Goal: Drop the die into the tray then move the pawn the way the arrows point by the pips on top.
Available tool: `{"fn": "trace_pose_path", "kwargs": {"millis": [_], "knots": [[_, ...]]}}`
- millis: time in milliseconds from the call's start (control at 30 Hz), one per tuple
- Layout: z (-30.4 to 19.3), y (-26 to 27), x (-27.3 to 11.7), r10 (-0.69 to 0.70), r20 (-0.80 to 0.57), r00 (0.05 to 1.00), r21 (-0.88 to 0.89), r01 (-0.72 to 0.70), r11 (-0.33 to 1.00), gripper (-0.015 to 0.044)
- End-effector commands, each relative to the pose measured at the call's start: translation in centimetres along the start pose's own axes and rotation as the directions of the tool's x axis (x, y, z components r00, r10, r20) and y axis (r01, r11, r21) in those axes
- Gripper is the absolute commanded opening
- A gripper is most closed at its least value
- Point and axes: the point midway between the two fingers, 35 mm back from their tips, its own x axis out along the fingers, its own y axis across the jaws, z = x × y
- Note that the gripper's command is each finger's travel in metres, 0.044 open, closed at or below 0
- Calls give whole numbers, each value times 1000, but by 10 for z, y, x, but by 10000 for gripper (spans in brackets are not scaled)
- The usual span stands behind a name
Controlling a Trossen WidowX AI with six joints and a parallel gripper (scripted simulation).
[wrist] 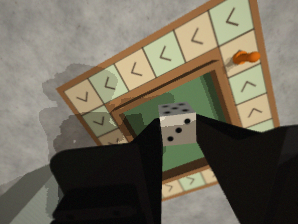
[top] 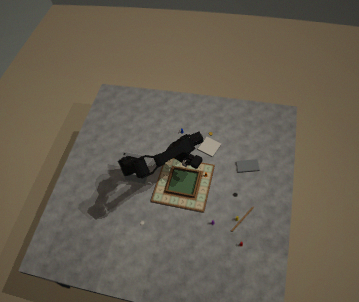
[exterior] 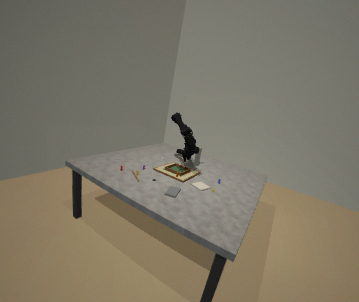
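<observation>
My gripper (top: 189,161) (exterior: 187,157) (wrist: 175,121) is shut on the white die (wrist: 176,125). The die is held above the dice tray (top: 184,184) (wrist: 200,95), whose floor is green and whose frame is brown. One die face shows three pips and the face above it shows several. The board (top: 178,201) (wrist: 167,53) has a ring of pale green and tan squares with arrows around the tray. The orange pawn (top: 206,174) (exterior: 177,175) (wrist: 247,57) stands on a tan square, one square from a corner. The fingers hide part of the board in the wrist view.
A white card (top: 209,146) (exterior: 201,186) and a blue piece (top: 182,131) (exterior: 219,181) lie beyond the board. A grey slab (top: 248,166) (exterior: 172,191), a dark disc (top: 235,194), a stick (top: 246,215) and a red piece (top: 241,244) are off to its right.
</observation>
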Motion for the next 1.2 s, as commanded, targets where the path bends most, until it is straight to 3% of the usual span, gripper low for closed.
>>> {"fn": "trace_pose_path", "kwargs": {"millis": [0, 333, 600, 867, 1167], "knots": [[-17, -7, 5, -4, -9, 1000, -102, 3, 995, 0], [-57, -18, 16, -6, -33, 999, -327, -5, 945, 0], [-59, -18, 18, 11, -20, 1000, -342, -17, 940, 0], [-58, -10, 27, 173, 181, 968, -355, -99, 930, 0], [-57, -6, 30, 270, 434, 859, -371, -103, 923, 0]]}}
